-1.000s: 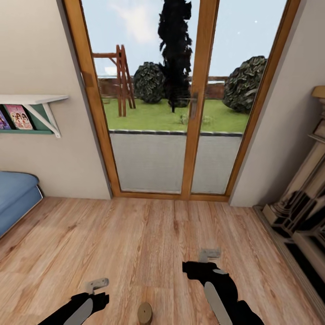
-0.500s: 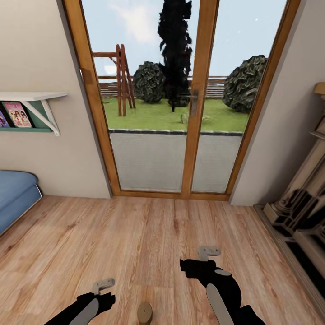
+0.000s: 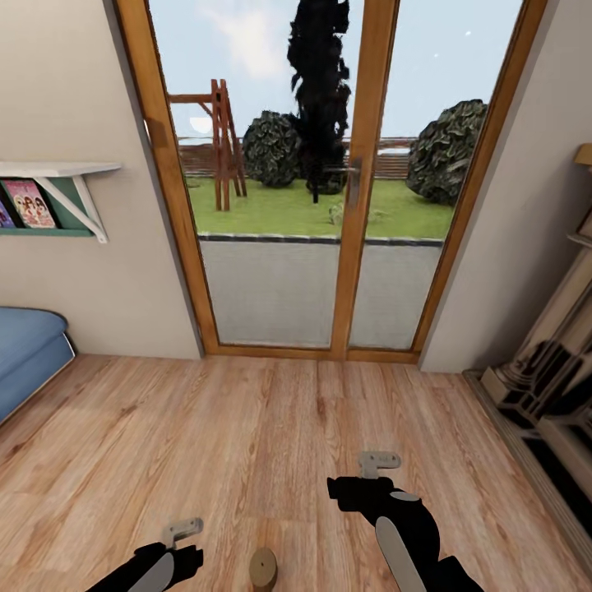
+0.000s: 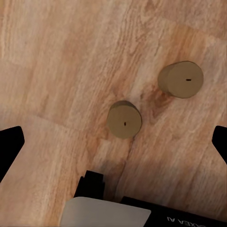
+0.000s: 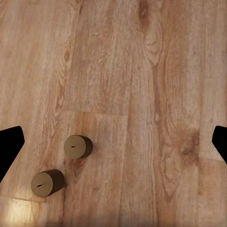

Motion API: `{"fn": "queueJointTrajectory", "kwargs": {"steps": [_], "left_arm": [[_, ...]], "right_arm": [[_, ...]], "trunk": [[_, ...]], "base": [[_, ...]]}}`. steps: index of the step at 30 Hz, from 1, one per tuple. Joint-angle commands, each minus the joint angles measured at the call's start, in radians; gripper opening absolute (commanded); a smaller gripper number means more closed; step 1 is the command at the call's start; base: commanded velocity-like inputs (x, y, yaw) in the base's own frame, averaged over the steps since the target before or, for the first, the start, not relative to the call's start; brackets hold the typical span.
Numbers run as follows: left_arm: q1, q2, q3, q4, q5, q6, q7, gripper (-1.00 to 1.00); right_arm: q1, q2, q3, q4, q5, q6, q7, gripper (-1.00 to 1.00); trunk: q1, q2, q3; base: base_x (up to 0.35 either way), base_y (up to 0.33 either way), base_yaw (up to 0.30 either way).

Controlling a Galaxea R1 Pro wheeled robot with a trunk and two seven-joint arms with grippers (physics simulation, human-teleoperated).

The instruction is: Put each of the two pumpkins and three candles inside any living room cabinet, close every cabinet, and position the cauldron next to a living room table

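Two stubby beige candles stand close together on the wood plank floor. In the left wrist view one candle (image 4: 124, 119) is nearer the camera than the other (image 4: 181, 79). The same pair appears in the right wrist view, one candle (image 5: 78, 146) beside the other (image 5: 47, 182). In the head view a candle (image 3: 263, 567) sits at the bottom edge between my arms. My left gripper (image 3: 182, 529) hangs open above the floor to its left. My right gripper (image 3: 376, 463) is open, farther forward and to the right. The pumpkins, cabinet, cauldron and table are out of view.
A glass double door (image 3: 329, 205) in a wooden frame stands straight ahead, with a garden behind it. A blue sofa (image 3: 25, 353) is at the left under a wall shelf (image 3: 57, 173). An ornate stone fireplace (image 3: 547, 370) lines the right side.
The view has shifted slightly. My left gripper has dropped a little toward the bottom edge. The right gripper has barely moved, and both stay open.
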Motion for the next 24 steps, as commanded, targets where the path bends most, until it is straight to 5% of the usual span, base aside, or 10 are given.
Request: {"fn": "queueJointTrajectory", "kwargs": {"steps": [1,24], "left_arm": [[-0.001,0.001,-0.008,-0.002,0.008,0.001,0.006,1.00],[-0.001,-0.001,-0.008,0.001,0.010,-0.011,-0.004,1.00]], "right_arm": [[-0.001,0.000,0.001,-0.001,-0.010,0.002,-0.010,1.00],[0.000,0.003,0.001,-0.001,-0.010,0.003,-0.010,1.00]], "trunk": [[0.004,-0.008,-0.004],[0.092,-0.169,-0.076]], "base": [[0.000,0.000,0.000],[0.000,0.000,0.000]]}}
